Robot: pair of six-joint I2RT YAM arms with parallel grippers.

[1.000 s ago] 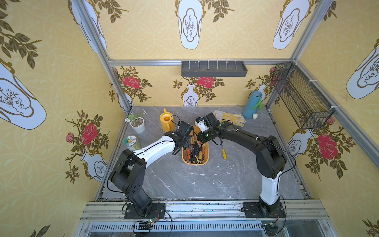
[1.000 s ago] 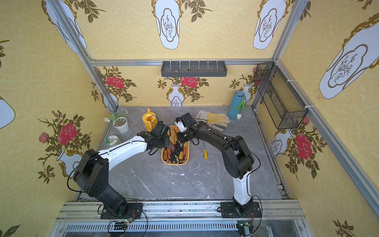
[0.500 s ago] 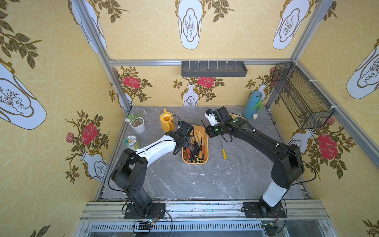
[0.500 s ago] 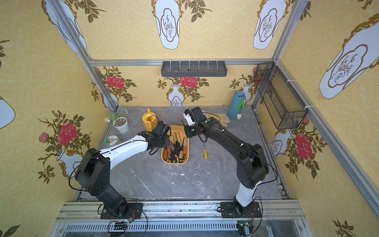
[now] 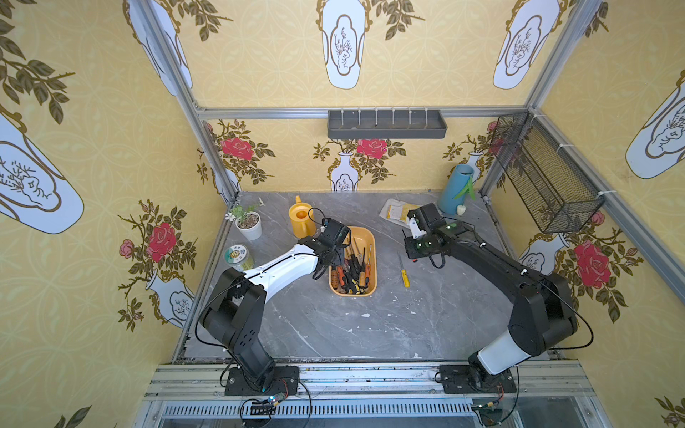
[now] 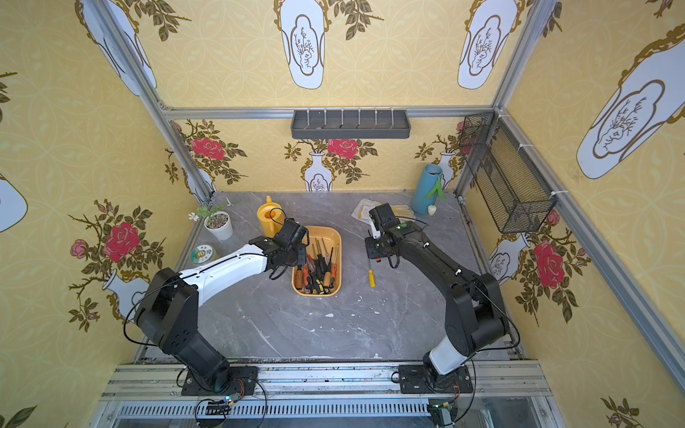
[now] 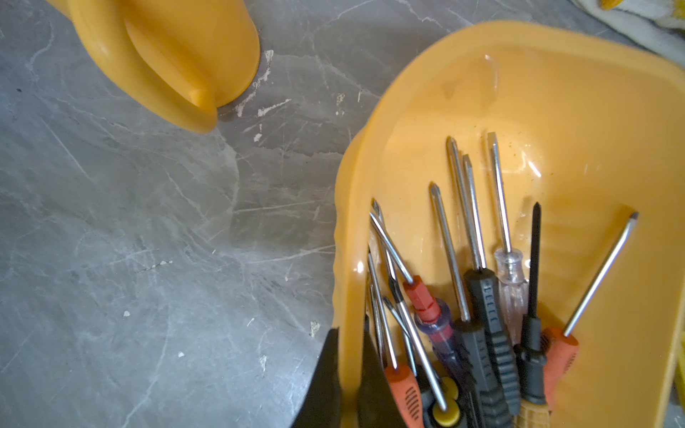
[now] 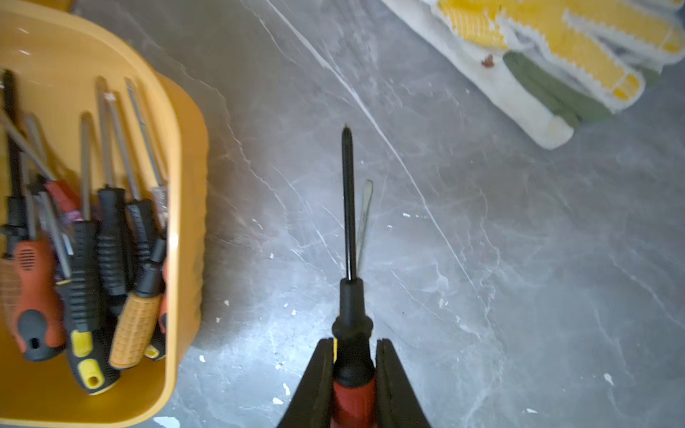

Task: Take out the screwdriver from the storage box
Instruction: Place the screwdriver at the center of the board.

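The right hand (image 8: 352,357) is clamped on the red-and-black handle of a black-shafted screwdriver (image 8: 347,207), held over the grey marble bench (image 8: 519,259) just right of the shallow yellow-orange plastic storage box (image 5: 362,233) at mid-bench, above a yellow-handled screwdriver (image 5: 406,277) lying on the bench. The left hand (image 7: 350,374) is closed on the box's left rim; more screwdrivers (image 7: 482,296) lie inside, handles toward the near end.

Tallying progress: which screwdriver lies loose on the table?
The yellow-handled screwdriver beside the storage box; the red-and-black screwdriver is clamped in the right gripper, the other screwdrivers lie in the box.
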